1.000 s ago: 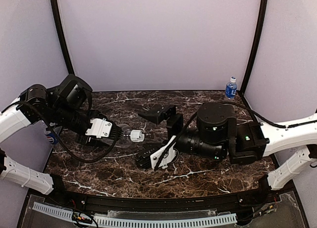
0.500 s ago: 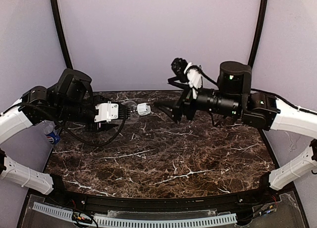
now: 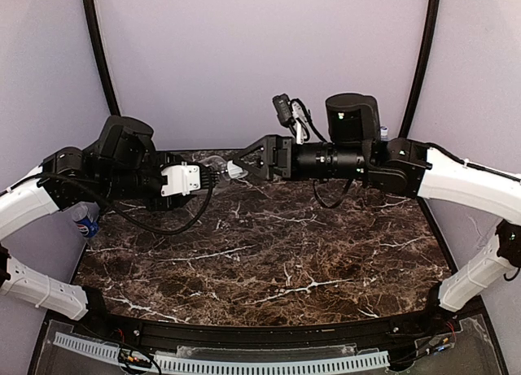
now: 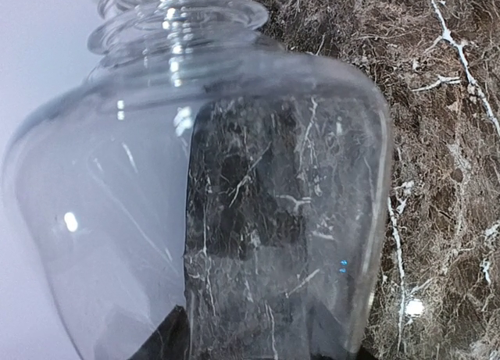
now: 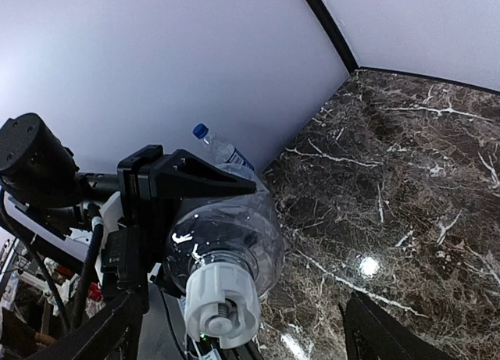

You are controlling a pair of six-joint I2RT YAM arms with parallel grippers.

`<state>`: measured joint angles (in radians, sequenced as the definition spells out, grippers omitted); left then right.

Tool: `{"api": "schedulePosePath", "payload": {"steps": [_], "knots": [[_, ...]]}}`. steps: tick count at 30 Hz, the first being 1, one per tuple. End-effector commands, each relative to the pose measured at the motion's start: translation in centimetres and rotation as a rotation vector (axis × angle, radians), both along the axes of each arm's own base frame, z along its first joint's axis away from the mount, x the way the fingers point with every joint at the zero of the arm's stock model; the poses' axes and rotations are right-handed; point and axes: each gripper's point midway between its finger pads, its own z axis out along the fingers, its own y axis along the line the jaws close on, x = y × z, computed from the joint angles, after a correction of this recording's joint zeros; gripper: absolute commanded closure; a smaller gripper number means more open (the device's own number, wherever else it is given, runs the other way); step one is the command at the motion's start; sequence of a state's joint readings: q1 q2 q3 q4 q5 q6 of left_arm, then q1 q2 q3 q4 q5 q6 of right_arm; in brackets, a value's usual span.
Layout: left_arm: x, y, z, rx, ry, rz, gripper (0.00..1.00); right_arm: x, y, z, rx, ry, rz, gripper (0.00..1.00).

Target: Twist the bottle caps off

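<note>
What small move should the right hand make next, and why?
Probably ease the right hand forward over the white cap: its jaws stand open facing it, not yet gripping, while the left hand holds the clear bottle level.

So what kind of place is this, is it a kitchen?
Probably a robot test booth, not a kitchen: a left arm and a right arm work over a marble-look table, with plain pale walls close around it.

The right fingers [image 5: 383,333] ran off the bottom edge. Past the left fingers [image 5: 187,180], the cap [image 5: 223,305] of the bottle [image 4: 258,204] lay outside the left wrist view.
</note>
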<state>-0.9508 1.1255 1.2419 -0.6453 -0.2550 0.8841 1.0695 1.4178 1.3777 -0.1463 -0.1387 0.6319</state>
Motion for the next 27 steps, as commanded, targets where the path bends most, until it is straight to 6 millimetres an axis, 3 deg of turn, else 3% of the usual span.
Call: {"api": "schedulePosePath", "payload": {"steps": [1, 9, 16, 20, 23, 27], "knots": [[0.4, 0.3, 0.0, -0.001, -0.022, 0.014, 0.63, -1.1, 1.3, 0.0, 0.015, 0.087, 0.066, 0.16], [0.4, 0.3, -0.1, 0.005, -0.03, 0.014, 0.63, -1.4, 2.8, 0.1, 0.019, 0.086, 0.124, 0.55], [0.4, 0.4, -0.2, 0.002, -0.032, 0.012, 0.63, -2.4, 3.4, 0.3, 0.018, 0.071, 0.203, 0.97], [-0.1, 0.6, -0.2, 0.005, -0.017, 0.0, 0.63, -2.8, 2.6, 0.4, -0.039, -0.036, 0.233, 1.0], [-1.1, 0.7, -0.9, 0.023, 0.021, -0.04, 0.63, -3.7, 1.4, 0.4, -0.11, -0.24, 0.298, 1.0], [-3.7, 1.4, -3.4, 0.105, 0.135, -0.138, 0.63, -7.1, -0.1, -0.7, -0.213, -0.593, 0.422, 1.0]]}}
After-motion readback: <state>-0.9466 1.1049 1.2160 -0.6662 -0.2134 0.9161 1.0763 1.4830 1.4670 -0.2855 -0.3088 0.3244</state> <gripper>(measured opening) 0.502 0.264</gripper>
